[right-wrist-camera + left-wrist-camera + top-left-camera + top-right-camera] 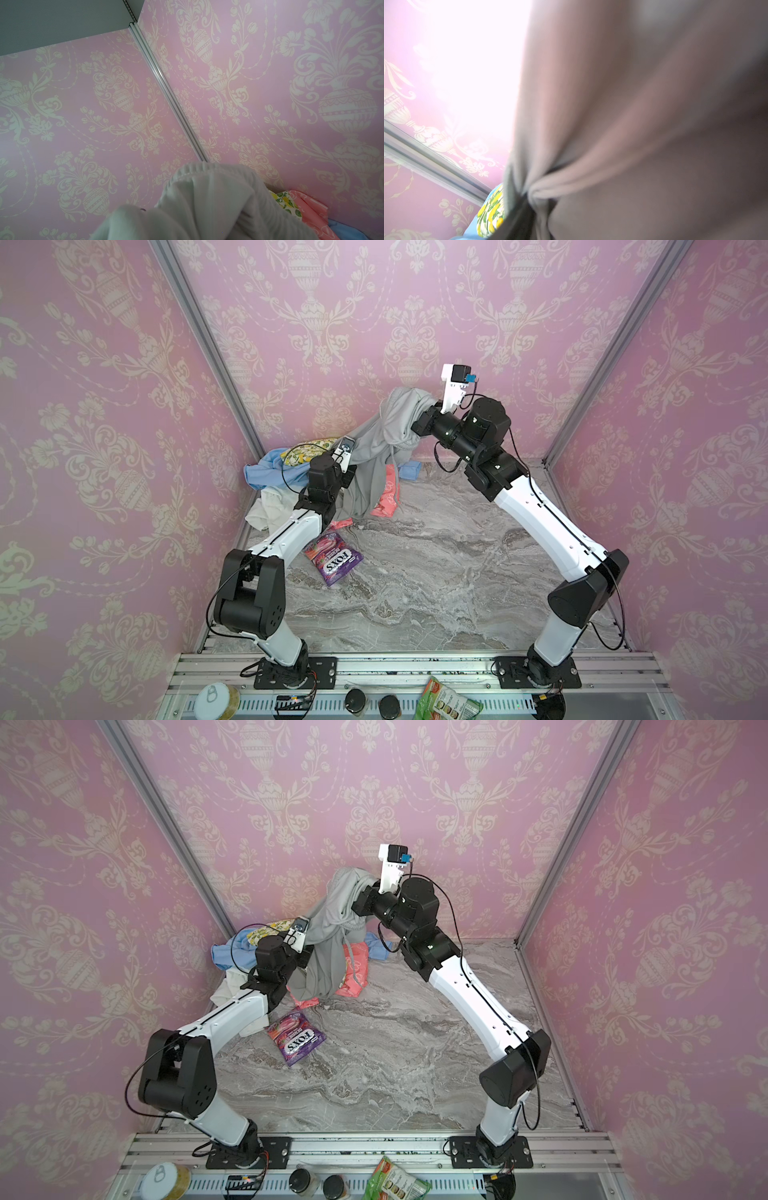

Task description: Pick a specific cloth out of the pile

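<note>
Right claw: the right gripper (fingertips buried in fabric) is clamped on the top edge of the light-grey soft jersey garment with thin drawstring cords, held high above the grey marble tabletop.
Left claw: the left gripper sits lower. Folds converge to a tight pinch at its jaws, so it reads as still closing on a fold of the same garment.
Garment: it hangs below the right gripper and slants down to the left gripper. Its tail is bunched on the tabletop.
Long axis: steep, running from the right gripper down toward the left.
Pile: the heap of lemon-print, light-blue, white and coral-pink cloths lies beside and beneath the left gripper, touching the garment's lower part.
Likely next: lift both grippers up and away from the pile, since the tail looks not yet clear of it.
</note>
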### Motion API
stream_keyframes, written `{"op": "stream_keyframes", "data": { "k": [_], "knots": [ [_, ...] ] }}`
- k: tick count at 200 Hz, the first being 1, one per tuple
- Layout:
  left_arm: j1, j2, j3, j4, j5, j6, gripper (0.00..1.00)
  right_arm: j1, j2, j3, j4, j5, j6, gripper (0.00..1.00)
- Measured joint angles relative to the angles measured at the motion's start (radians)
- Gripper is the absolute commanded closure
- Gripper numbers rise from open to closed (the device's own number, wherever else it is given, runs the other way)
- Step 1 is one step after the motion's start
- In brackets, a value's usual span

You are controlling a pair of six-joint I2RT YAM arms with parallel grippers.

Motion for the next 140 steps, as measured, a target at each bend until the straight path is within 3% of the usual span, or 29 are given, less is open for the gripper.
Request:
{"op": "stream_keyframes", "data": {
  "k": [38,140],
  "knots": [
    [0.012,0.017,0.137,-0.083,0.022,-0.008,1.0,-0.002,-0.029,-0.084,0.025,0.002,0.0,1.0],
    [0.1,-0.006,0.579,-0.502,0.057,-0.131,1.0,0.005,-0.022,-0.242,0.11,-0.031,0.058,1.0]
  ]
}}
